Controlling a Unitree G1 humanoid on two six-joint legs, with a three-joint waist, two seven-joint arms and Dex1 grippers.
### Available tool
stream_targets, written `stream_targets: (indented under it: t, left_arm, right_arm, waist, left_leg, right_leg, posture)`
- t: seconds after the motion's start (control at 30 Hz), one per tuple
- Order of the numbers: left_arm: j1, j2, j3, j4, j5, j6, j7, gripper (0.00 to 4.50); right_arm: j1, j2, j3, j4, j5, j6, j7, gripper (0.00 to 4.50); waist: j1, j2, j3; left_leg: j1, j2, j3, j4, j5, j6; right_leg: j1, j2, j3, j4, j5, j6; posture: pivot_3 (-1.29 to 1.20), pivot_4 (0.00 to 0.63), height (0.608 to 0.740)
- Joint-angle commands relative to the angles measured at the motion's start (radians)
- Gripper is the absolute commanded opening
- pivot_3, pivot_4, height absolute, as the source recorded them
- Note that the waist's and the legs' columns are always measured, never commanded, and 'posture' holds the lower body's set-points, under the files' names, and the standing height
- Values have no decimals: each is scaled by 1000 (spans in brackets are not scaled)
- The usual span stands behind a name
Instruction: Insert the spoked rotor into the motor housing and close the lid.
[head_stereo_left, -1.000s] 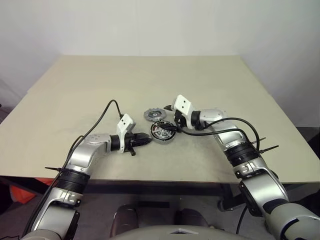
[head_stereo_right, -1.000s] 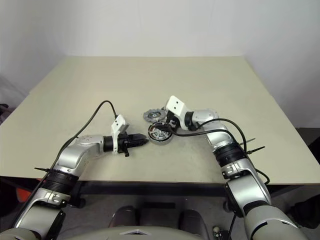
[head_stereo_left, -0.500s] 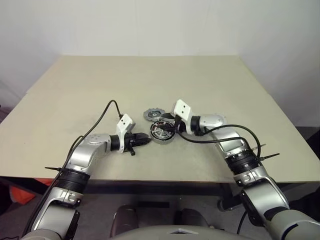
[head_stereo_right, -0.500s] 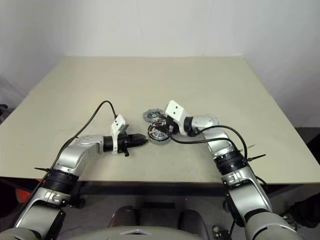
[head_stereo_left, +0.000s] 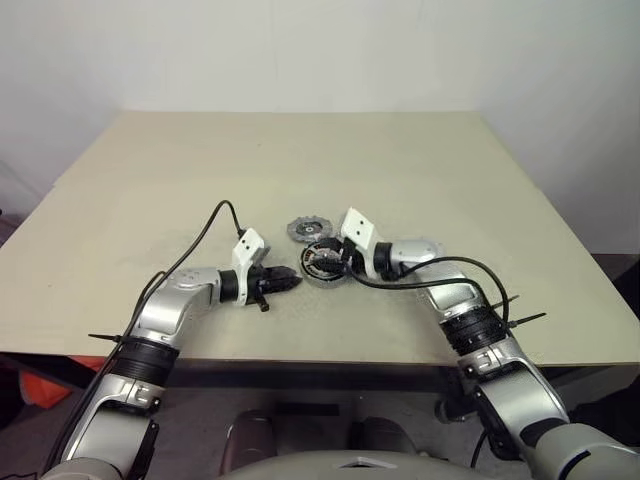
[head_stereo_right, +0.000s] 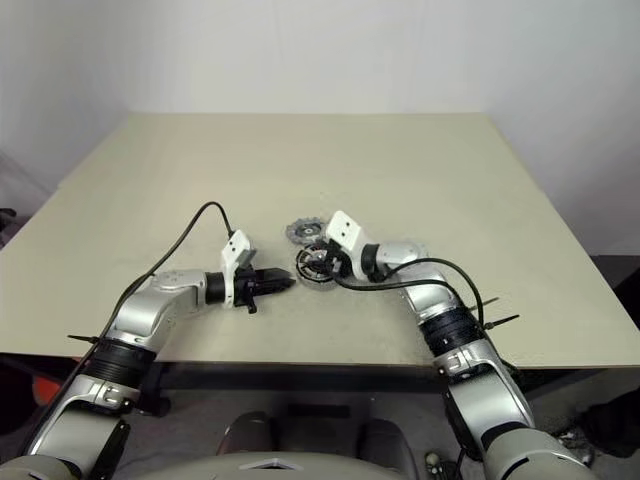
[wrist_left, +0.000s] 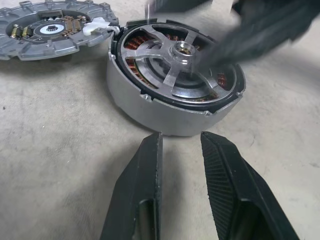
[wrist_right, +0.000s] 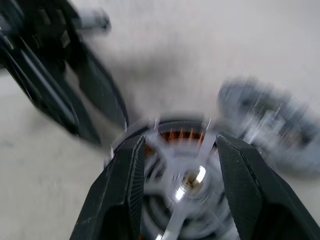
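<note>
Grey spoked rotor sits inside the round motor housing on the tan table, copper windings showing between its spokes, with the notched lid lying flat just beside the housing. Right gripper hangs over the rotor with its fingers spread on either side of the hub. Left gripper rests near the housing wall, fingers slightly parted and grasping nothing.

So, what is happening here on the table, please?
A two-armed robot is assembling a small motor. The rotor already sits inside the housing. The right gripper is over the rotor, fingers apart on either side of it. The left gripper waits just beside the housing, slightly open and holding nothing. The lid lies on the table next to the housing, not yet fitted.
</note>
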Motion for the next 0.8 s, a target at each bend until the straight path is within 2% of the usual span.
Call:
stream_targets:
  t: [0.03,0.4,0.5,0.6,0.7,0.8]
  left_arm:
    - [-14,10,21,-21,-2,-16,-1,1295]
    - [-10,4,19,-24,-10,-18,-7,1295]
    - [-12,9,15,-26,-7,-27,-17,1295]
    - [-20,16,14,-19,-1,-39,-26,1295]
    - [-32,17,15,-1,4,-47,-30,1295]
    - [-41,14,11,20,9,-57,-31,1295]
  right_arm:
    - [13,-8,-3,6,-1,-3,1,2251]
    - [0,-77,-107,-252,115,102,33,2251]
    - [20,-152,-119,-289,94,94,41,2251]
    - [47,-277,-68,-292,31,36,110,2251]
    - [48,-379,2,-296,-39,-50,189,2872]
    - [13,-403,59,-247,-121,-175,198,3858]
  waist:
    - [0,0,0]
    - [2,0,0]
    - [4,0,0]
    - [6,0,0]
    - [5,0,0]
    - [-6,0,0]
  left_leg:
    - [1,0,0,0,0,0]
    - [0,0,0,0,0,0]
    - [0,0,0,0,0,0]
    - [0,0,0,0,0,0]
    - [0,0,0,1,0,0]
    - [-1,0,1,0,0,0]
  right_leg:
    - [2,0,0,0,0,0]
    - [0,0,0,0,0,0]
    - [0,0,0,0,0,0]
    - [1,0,0,-1,0,0]
    - [1,0,0,-1,0,0]
    - [1,1,1,0,0,0]
  posture:
    - [0,0,740]
    - [0,0,740]
    - [0,0,740]
    - [0,0,740]
    - [0,0,740]
    - [0,0,740]
